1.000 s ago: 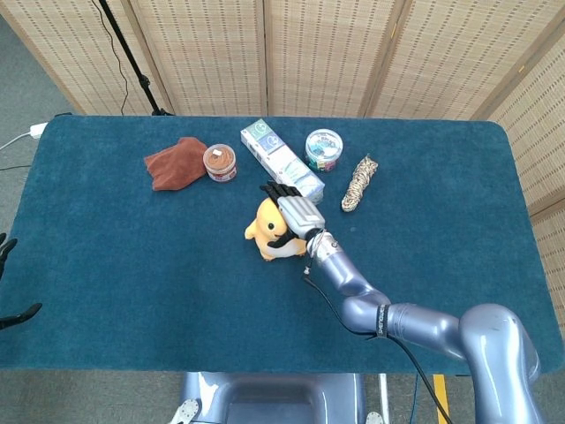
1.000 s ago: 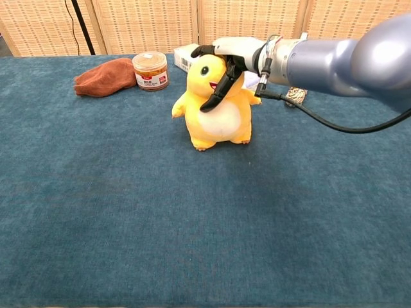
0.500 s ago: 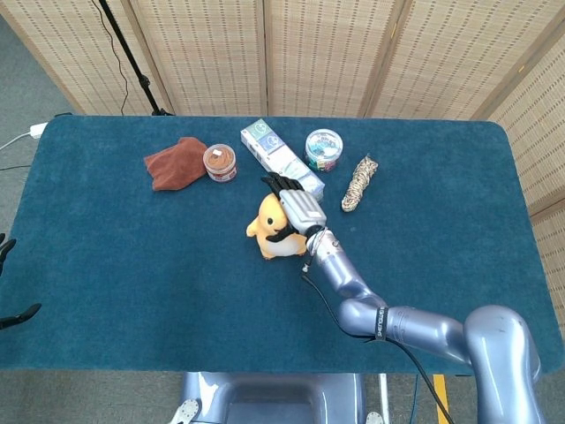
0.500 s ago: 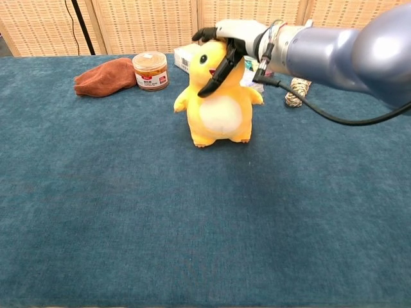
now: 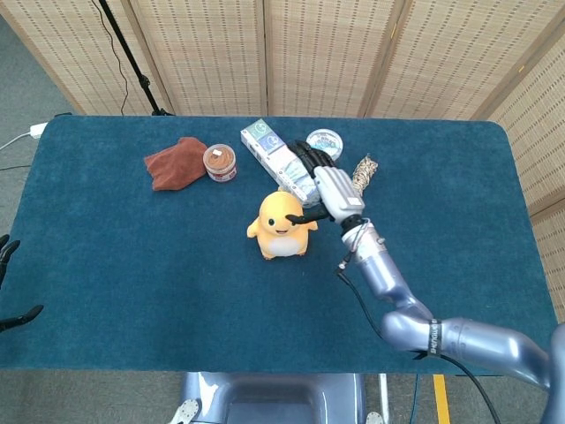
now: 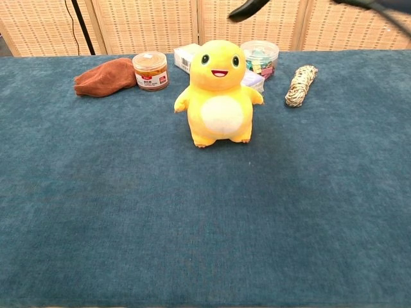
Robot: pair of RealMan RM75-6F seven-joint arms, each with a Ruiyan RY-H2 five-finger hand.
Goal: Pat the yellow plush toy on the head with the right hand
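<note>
The yellow plush toy [image 5: 281, 225] stands upright at mid-table, facing the robot, its head and smiling face [image 6: 218, 64] uncovered in the chest view. My right hand [image 5: 327, 183] hovers above and to the right of the toy's head, fingers extended, holding nothing and off the toy. In the chest view only a dark fingertip [image 6: 247, 8] of that hand shows at the top edge. My left hand [image 5: 11, 283] peeks in at the far left edge of the head view, its fingertips apart with nothing between them.
Behind the toy lie a brown cloth [image 5: 175, 163], a small jar [image 5: 220, 162], a white box [image 5: 281, 161], a clear lidded tub [image 5: 324, 143] and a rope bundle [image 5: 362, 177]. Blue table cloth [image 6: 205, 224] stretches in front of the toy.
My right hand has lifted off the toy's head and moved up and to the right. The toy's head, pressed down a second ago, now stands at full height.
</note>
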